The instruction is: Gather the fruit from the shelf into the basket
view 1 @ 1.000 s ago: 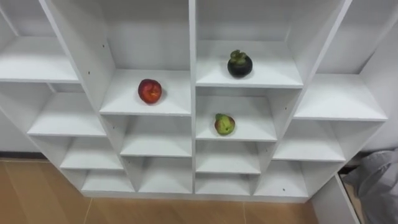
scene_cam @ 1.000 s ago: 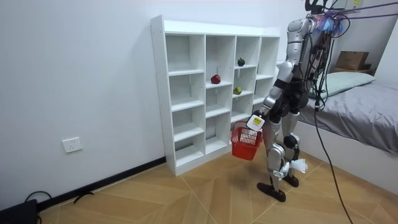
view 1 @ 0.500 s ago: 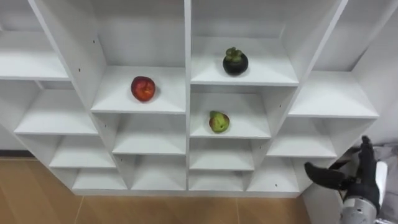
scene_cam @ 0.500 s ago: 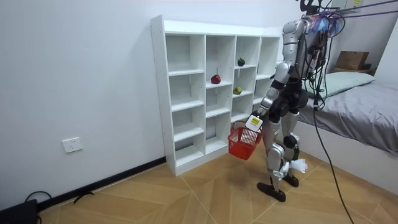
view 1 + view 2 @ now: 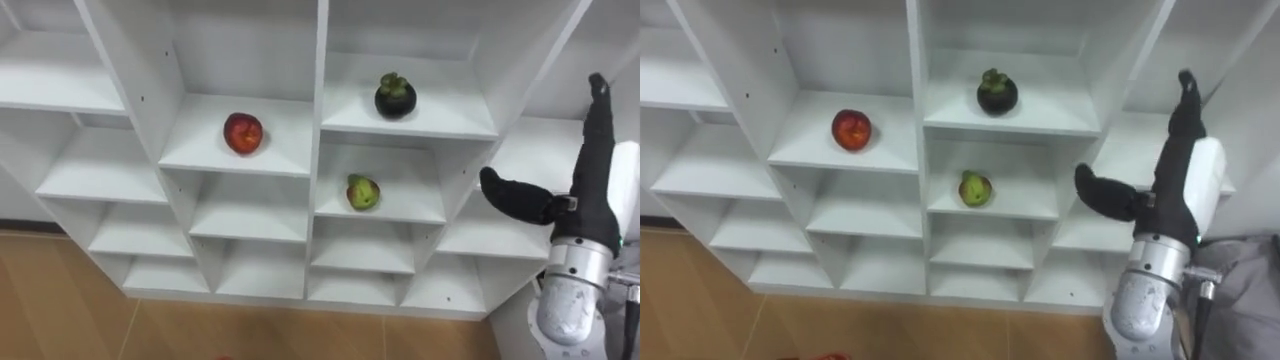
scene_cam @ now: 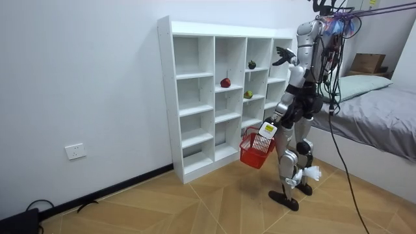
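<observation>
Closet: a white closet of open cubbies stands against the wall, its shelves set at staggered heights from column to column.
Left-of-centre cubby: one round red fruit sits alone on the shelf, near the middle, apart from the side walls.
Upper cubby, next column right: a dark purple fruit with a green cap stands upright, toward the front of the shelf.
Cubby directly below it: a green fruit with a reddish blush lies by itself on the shelf.
Right hand: the right hand is raised in front of the closet's right-hand column, fingers straight and pointing forward, thumb spread toward the fruit; it touches nothing.
Basket: in the room view a red basket hangs at thigh height between the robot and the closet; what lies in it cannot be made out.
Left hand: the left hand is lowered and closed on the basket's handle.
Robot: stands upright facing the closet, a bed behind it.
</observation>
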